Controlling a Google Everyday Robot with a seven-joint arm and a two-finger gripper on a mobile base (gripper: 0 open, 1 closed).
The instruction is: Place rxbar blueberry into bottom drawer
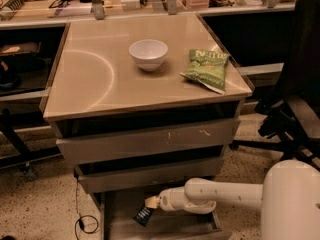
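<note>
1. one grey-beige cabinet fills the middle of the frame. its flat top holds two things, one bowl and one bag.
2. one black office chair at the right edge, standing apart from the cabinet.
3. one white robot arm comes in from the lower right corner and reaches left along the bottom of the frame, under the middle drawer.
4. three drawers, stacked. the top drawer and middle drawer show only scuffed fronts, so what is inside them can't be seen.
5. the bottom drawer at lower centre is pulled out, a shallow tray with a plain floor. the only thing seen within its outline is the bar. whether the bar rests on the floor or hangs above it, cannot tell.
6. one green chip bag lies flat at the right side of the top, near the front right corner and apart from the bowl.
7. one white bowl stands upright at upper centre of the top. nothing is visible in it.
8. one gripper at lower centre, over the left part of the bottom drawer, pointing left. its tip touches the bar's upper end. it is closed on the bar.
9. one rxbar blueberry, in a dark navy wrapper, is tilted just below and left of the gripper tip.
</note>
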